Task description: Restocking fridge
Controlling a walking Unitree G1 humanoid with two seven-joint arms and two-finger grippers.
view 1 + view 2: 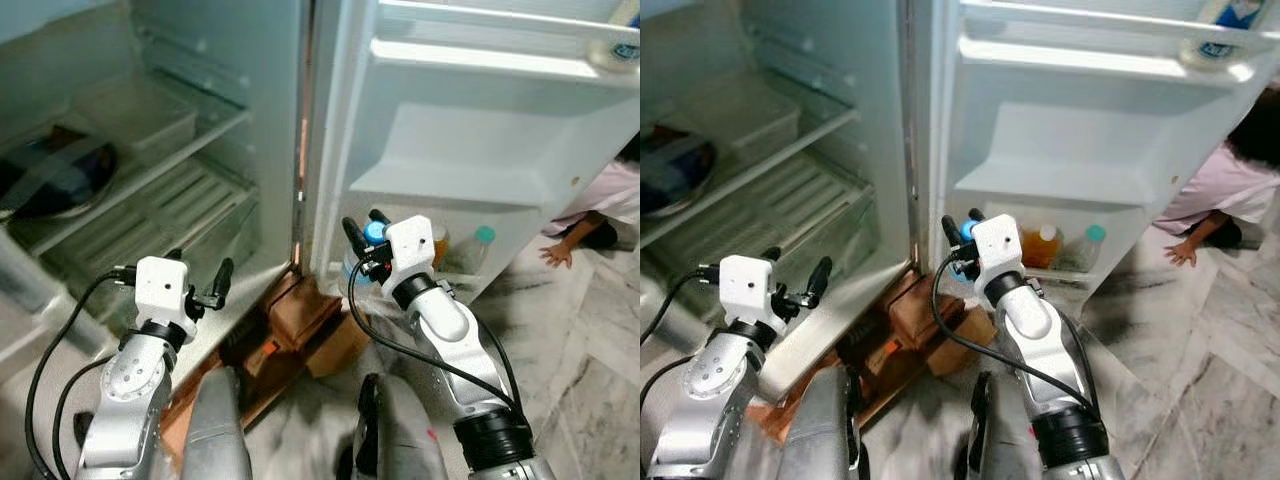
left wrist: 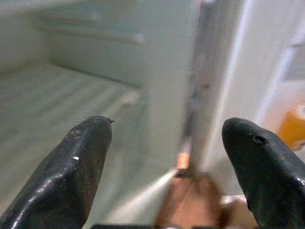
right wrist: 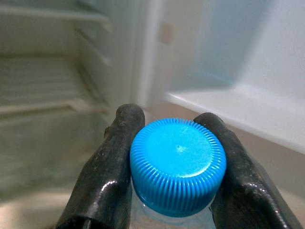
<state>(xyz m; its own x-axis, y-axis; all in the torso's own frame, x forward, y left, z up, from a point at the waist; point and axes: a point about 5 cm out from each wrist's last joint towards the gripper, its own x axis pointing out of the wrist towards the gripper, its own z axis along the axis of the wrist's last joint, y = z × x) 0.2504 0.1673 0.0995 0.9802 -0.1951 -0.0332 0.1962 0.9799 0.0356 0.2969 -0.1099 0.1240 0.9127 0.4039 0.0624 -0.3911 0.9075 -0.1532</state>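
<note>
The fridge [image 1: 300, 150] stands open. On its left, an upper shelf [image 1: 190, 140] carries a clear box [image 1: 135, 115] at the far end and a dark bowl [image 1: 50, 175] nearer the left edge. Below it lies a ribbed shelf [image 1: 160, 215] with nothing visible on it. On the right, the door's lowest rack [image 1: 1080, 275] holds an orange bottle [image 1: 1040, 245] and a teal-capped bottle [image 1: 1090, 245] side by side. The top door rack [image 1: 1110, 60] carries a container [image 1: 1225, 25] at its right end. The marble floor [image 1: 590, 340] runs near and right.

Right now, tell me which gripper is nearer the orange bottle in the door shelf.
Right. The right gripper, shut on a blue-capped bottle, sits just beside the orange bottle; the left gripper hangs by the main compartment.
</note>
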